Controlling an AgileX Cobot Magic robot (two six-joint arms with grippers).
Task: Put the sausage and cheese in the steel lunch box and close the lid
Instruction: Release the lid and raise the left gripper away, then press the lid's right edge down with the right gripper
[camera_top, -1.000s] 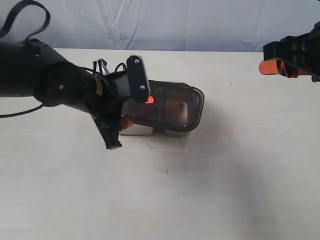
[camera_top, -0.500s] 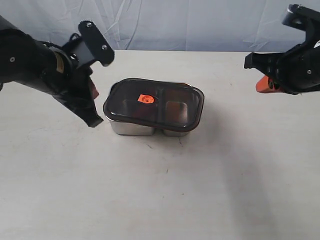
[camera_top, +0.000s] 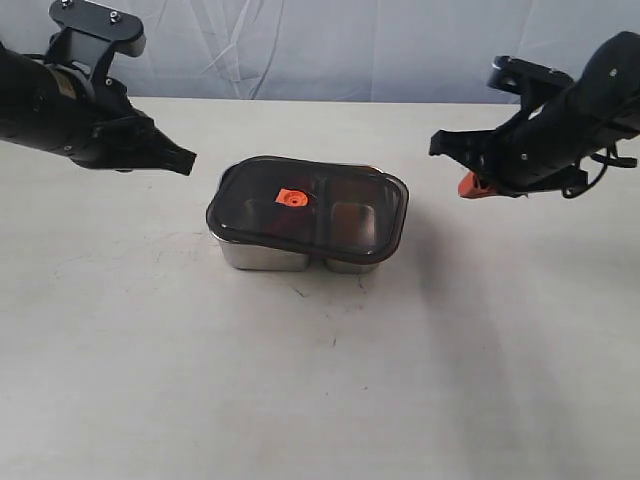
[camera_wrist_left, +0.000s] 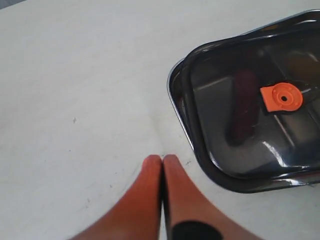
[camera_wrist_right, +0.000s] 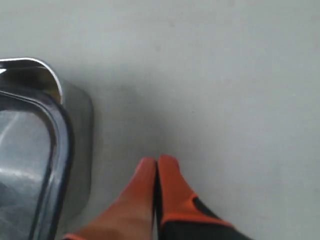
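Note:
The steel lunch box stands mid-table with the dark translucent lid lying flat on it, orange valve up. Through the lid the sausage shows as a dark red bar in the larger compartment. The cheese is not visible. My left gripper is shut and empty, hovering off the box's left side. My right gripper is also shut on nothing, raised to the right of the box, whose steel corner shows in the right wrist view.
The pale tabletop spreads around the box on all sides. A wrinkled white backdrop hangs behind the table's far edge. Both black arms hang above the table's left and right ends.
The left gripper has let go of the lid, which now lies flat on the box, and has pulled away up and to the left. The right gripper has come down and inward toward the box.

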